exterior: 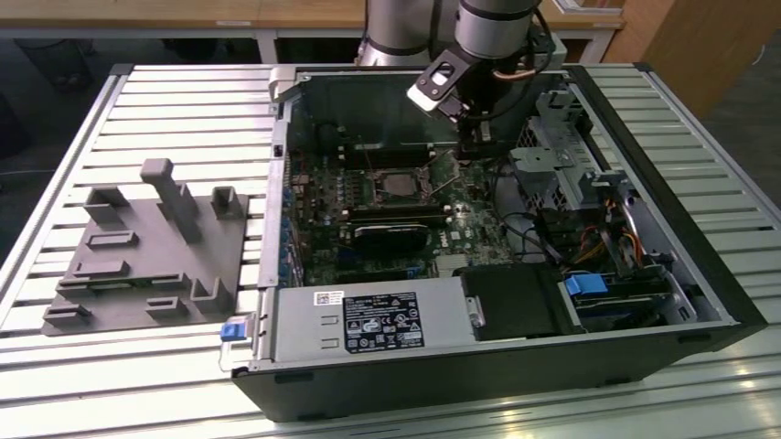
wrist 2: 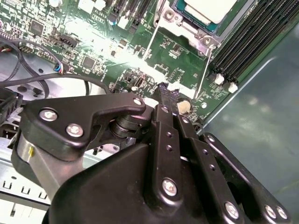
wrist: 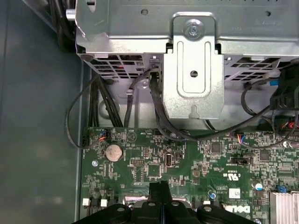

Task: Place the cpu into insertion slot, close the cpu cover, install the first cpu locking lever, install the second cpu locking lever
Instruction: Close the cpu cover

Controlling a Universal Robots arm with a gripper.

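Observation:
The cpu lies with its silver top up in the insertion slot on the green board. The cpu cover, a silver frame, lies down around it. Two thin silver locking levers stick out from the socket's corners, apart from the frame. My gripper hangs over the board to the exterior view's right of the socket. Its black fingers are pressed together with nothing between them. The first wrist view has the fingertips just above the board's edge area.
Long black memory slots run beside the socket. A black part sits in front of it. A silver drive cage with black cables stands close to the gripper. A grey fixture lies on the slatted table.

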